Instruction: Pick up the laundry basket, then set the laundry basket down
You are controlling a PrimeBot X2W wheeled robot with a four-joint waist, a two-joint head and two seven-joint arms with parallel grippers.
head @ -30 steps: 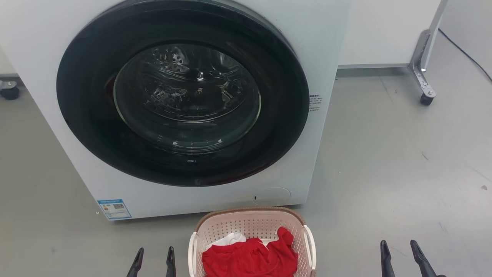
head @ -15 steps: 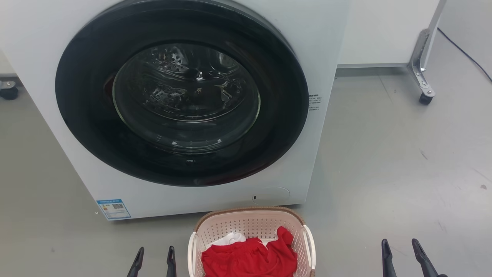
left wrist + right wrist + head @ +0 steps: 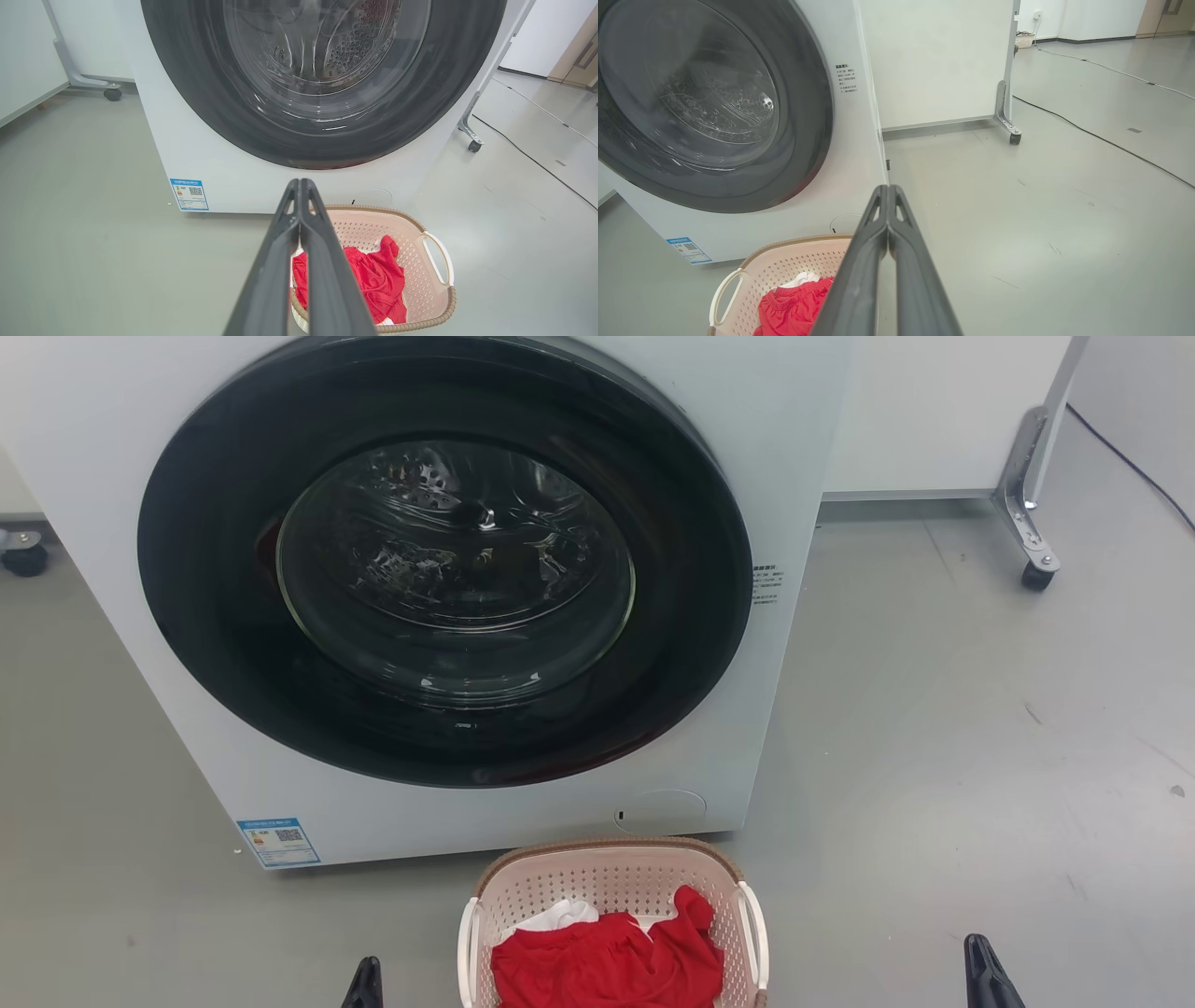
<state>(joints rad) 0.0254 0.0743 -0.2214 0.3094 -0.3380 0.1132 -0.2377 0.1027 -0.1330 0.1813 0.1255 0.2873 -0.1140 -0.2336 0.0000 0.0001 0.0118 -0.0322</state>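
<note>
The laundry basket (image 3: 607, 882) stands on the grey floor just in front of the washing machine, at the bottom centre of the head view. It is pale pink with a brown woven rim and white side handles, and holds red cloth (image 3: 607, 966) over a bit of white. My left gripper (image 3: 366, 978) is low to the basket's left, apart from it, and my right gripper (image 3: 980, 959) is farther off to its right. In the left wrist view my left gripper (image 3: 299, 184) is shut and empty above the basket (image 3: 434, 289). My right gripper (image 3: 887, 189) is shut and empty beside the basket (image 3: 784, 266).
The white washing machine (image 3: 803, 448) with its closed dark round door (image 3: 443, 560) rises right behind the basket. A white panel on a castor leg (image 3: 1036, 569) stands at the back right. A black cable (image 3: 1101, 140) runs over the floor to the right.
Both grippers have gone from open to shut, each now showing one tip. Both tips sit lower in the head view. The basket has not moved.
</note>
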